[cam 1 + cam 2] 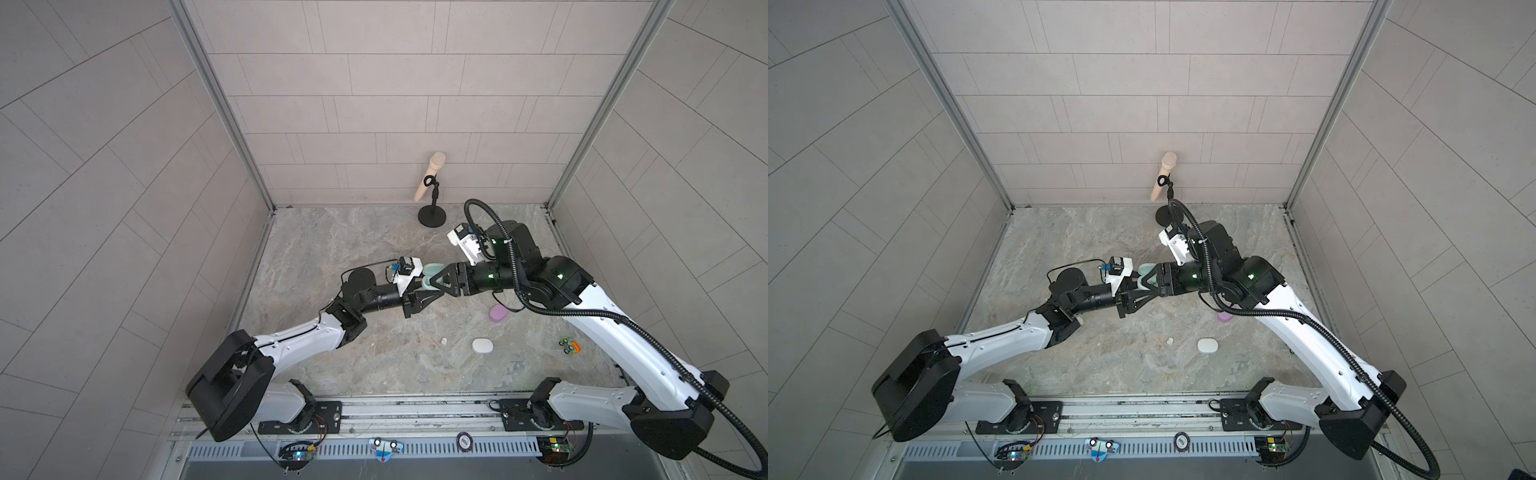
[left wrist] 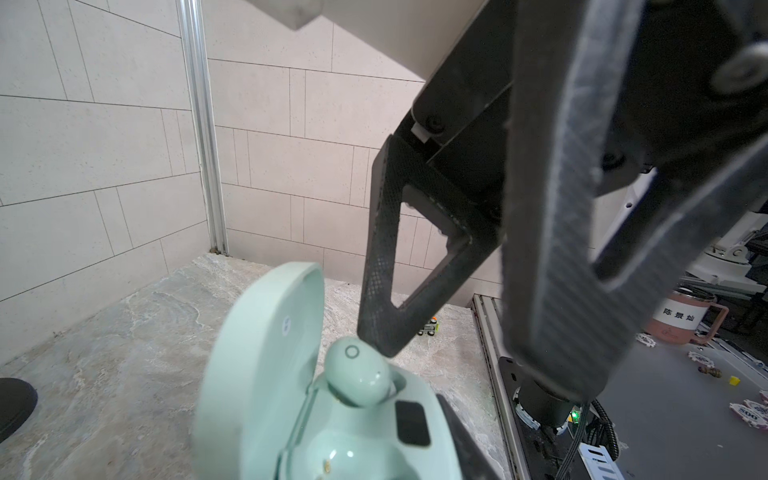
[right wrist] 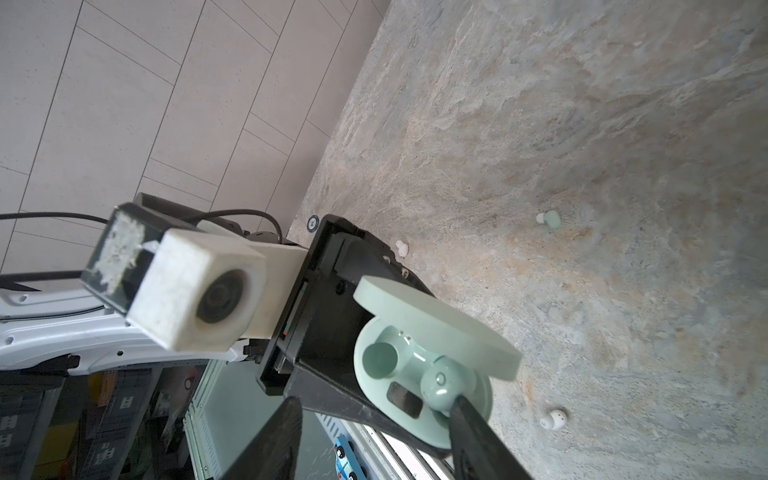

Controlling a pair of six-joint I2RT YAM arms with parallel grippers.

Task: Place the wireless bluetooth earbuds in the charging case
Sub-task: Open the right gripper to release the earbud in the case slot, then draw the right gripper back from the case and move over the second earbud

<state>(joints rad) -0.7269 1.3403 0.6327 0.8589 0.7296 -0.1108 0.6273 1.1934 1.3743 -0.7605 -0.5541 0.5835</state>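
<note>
Pale matte tiled walls point(image 1: 374, 104) are boxing in a veined, stone-look tabletop point(image 1: 332, 249) as two black-and-white arms are meeting above its middle. At the back, a beige microphone point(image 1: 430, 176) is leaning in its black stand.

The left gripper point(image 1: 428, 291) is clamping its textured black fingers on a smooth, oval mint-green charging case point(image 3: 415, 324) and holding it off the table, with the hinged lid standing open.

The right gripper point(image 1: 434, 279) is reaching in with its jaws standing apart and gripping nothing. One fingertip point(image 2: 384, 347) is touching a glossy mint earbud point(image 2: 357, 374) in the case.

That bean-shaped bud is sitting proud of its well beside the case's dark window. Its long axis is tilting and its ring-marked end is pointing up toward the lid.

A closed lilac case point(image 1: 498, 313) and a closed white case point(image 1: 482, 345) are lying on the table nearer the right arm.

Loose on the stone, well apart, are lying a second mint bud point(image 3: 550, 219) and two white buds point(image 3: 552, 419) point(image 3: 402, 248).
</note>
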